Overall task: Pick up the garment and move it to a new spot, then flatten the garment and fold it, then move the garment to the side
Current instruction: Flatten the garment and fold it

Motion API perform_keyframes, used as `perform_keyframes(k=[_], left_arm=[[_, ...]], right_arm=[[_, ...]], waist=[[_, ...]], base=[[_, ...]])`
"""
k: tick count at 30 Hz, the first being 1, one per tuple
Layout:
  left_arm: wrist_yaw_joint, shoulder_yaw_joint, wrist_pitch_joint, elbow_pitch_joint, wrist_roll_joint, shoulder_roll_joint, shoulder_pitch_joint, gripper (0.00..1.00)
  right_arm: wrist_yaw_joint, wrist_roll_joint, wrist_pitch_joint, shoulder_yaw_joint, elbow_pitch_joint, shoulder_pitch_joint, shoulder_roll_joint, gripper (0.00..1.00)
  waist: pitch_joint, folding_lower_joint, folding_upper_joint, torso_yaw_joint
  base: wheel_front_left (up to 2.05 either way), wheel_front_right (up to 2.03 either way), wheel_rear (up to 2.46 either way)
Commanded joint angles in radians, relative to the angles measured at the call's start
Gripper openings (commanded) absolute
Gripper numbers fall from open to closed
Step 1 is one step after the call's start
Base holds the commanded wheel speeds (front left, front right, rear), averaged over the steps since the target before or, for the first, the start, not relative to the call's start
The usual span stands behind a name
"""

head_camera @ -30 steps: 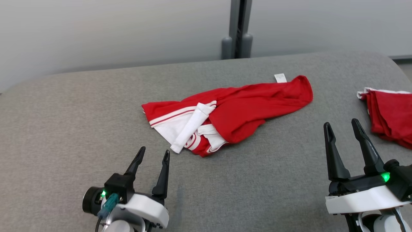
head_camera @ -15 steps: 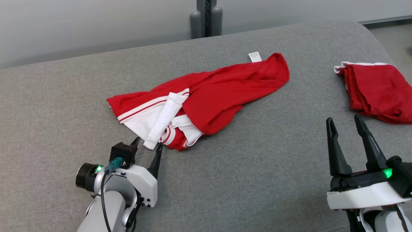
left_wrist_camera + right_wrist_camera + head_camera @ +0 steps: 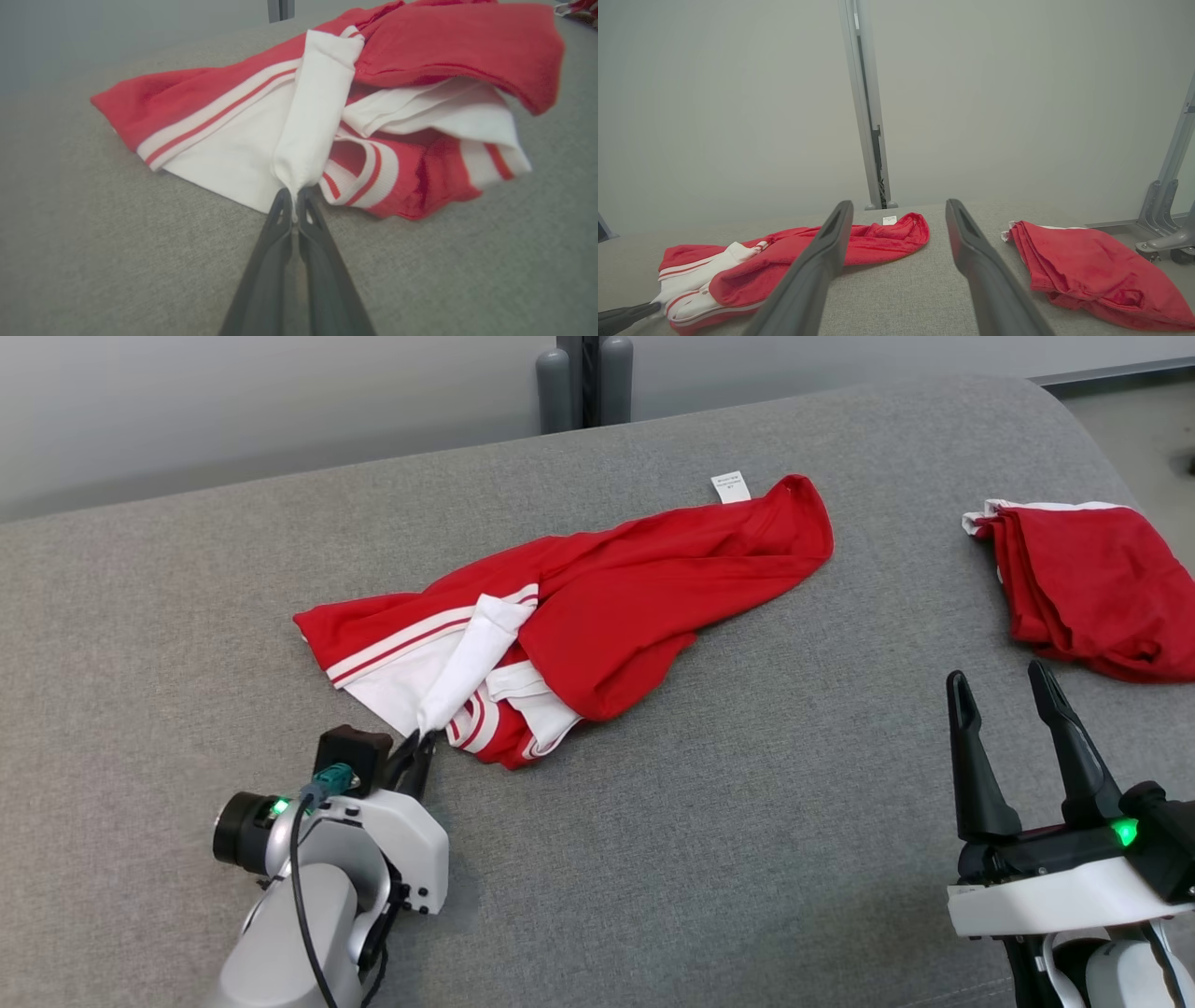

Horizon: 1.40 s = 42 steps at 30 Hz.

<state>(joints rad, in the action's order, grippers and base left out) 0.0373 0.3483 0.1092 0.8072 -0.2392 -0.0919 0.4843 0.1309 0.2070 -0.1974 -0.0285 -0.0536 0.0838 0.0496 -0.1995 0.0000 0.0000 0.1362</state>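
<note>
Pinching only the very tip of the white strip (image 3: pixel 317 102), the left pincer (image 3: pixel 294 200) is clamping its jaws together on a thin bit of cloth, the first observer is noting. With so little in the grip, the strip is at risk of slipping out the moment the arm is lifting.

And the garment (image 3: pixel 635 607) itself is lying crumpled in the middle of the grey counter (image 3: pixel 747 821), the second is answering, its red body stretching away toward the label (image 3: pixel 730 486) at the far end. Held by one loose end, it is likely spreading out flat rather than coming up as a bundle, with the tail dragging across the fabric top.

Dragging is the worry, the first is agreeing. The folded red garment (image 3: pixel 1092 588) is sitting well apart to the right, and nothing is heading that way to snag it.

The right pincer (image 3: pixel 996 674) is hovering at the near right, jaws standing wide apart and holding nothing, the second is adding. Without its help, the flattening is starting from a twisted heap, and the white trim (image 3: pixel 541 709) bunched beneath the red fold is hiding where the edges are.
</note>
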Motion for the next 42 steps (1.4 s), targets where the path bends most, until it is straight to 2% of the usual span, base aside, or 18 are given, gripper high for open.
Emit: perform_keyframes(k=[1, 8, 11, 15, 21, 26, 28, 29, 30, 35, 42], left_arm=[[-0.007, -0.008, 0.019, -0.005, -0.006, -0.015, 0.024, 0.00], [-0.031, -0.068, 0.070, -0.111, -0.034, -0.075, 0.078, 0.00], [-0.018, -0.091, 0.027, -0.176, -0.043, -0.125, 0.148, 0.00], [0.012, -0.100, -0.085, -0.232, -0.028, -0.213, 0.291, 0.00], [0.049, -0.091, -0.252, -0.165, -0.009, -0.323, 0.490, 0.00], [0.059, -0.070, -0.292, -0.079, 0.017, -0.367, 0.581, 0.00], [0.049, -0.068, -0.302, -0.022, 0.025, -0.378, 0.612, 0.00], [0.031, -0.070, -0.309, 0.007, 0.032, -0.383, 0.626, 0.36], [0.008, -0.071, -0.308, 0.034, 0.041, -0.389, 0.642, 1.00], [-0.033, -0.072, -0.236, 0.119, 0.047, -0.372, 0.694, 1.00], [-0.025, -0.087, -0.050, 0.132, 0.002, -0.294, 0.701, 1.00]], right_arm=[[0.000, -0.006, -0.007, 0.005, 0.003, 0.011, 0.003, 1.00], [0.000, 0.002, -0.010, 0.003, 0.006, 0.016, 0.003, 1.00], [0.000, 0.009, -0.015, -0.008, 0.000, 0.028, 0.003, 1.00], [0.000, 0.022, -0.026, -0.039, 0.000, 0.051, 0.003, 1.00], [0.000, 0.050, -0.050, -0.087, 0.023, 0.088, 0.003, 1.00], [0.000, 0.067, -0.062, -0.107, 0.038, 0.104, 0.003, 1.00], [0.000, 0.075, -0.065, -0.113, 0.045, 0.109, 0.003, 1.00], [0.000, 0.076, -0.066, -0.116, 0.048, 0.109, 0.003, 1.00], [0.000, 0.079, -0.067, -0.119, 0.050, 0.110, 0.003, 1.00], [0.000, 0.081, -0.069, -0.121, 0.052, 0.114, 0.003, 1.00], [0.000, 0.054, -0.069, -0.097, 0.045, 0.117, 0.003, 1.00]], waist=[[0.003, 0.0000, 0.0000, -0.003], [0.013, 0.0000, 0.0000, -0.003], [-0.005, 0.0000, 0.0000, 0.010], [-0.050, 0.0000, 0.0000, 0.048], [-0.112, 0.0000, 0.0000, 0.128], [-0.139, 0.0000, 0.0000, 0.169], [-0.147, 0.0000, 0.0000, 0.182], [-0.150, 0.0000, 0.0000, 0.187], [-0.151, 0.0000, 0.0000, 0.190], [-0.149, 0.0000, 0.0000, 0.183], [-0.095, 0.0000, 0.0000, 0.107]], base=[[0.00, 0.00, 0.00], [0.00, 0.00, 0.00], [0.00, 0.00, 0.00], [0.00, 0.00, 0.00], [0.00, 0.00, 0.00], [0.00, 0.00, 0.00], [0.00, 0.00, 0.00], [0.00, 0.00, 0.00], [0.00, 0.00, 0.00], [0.00, 0.00, 0.00], [0.00, 0.00, 0.00]])
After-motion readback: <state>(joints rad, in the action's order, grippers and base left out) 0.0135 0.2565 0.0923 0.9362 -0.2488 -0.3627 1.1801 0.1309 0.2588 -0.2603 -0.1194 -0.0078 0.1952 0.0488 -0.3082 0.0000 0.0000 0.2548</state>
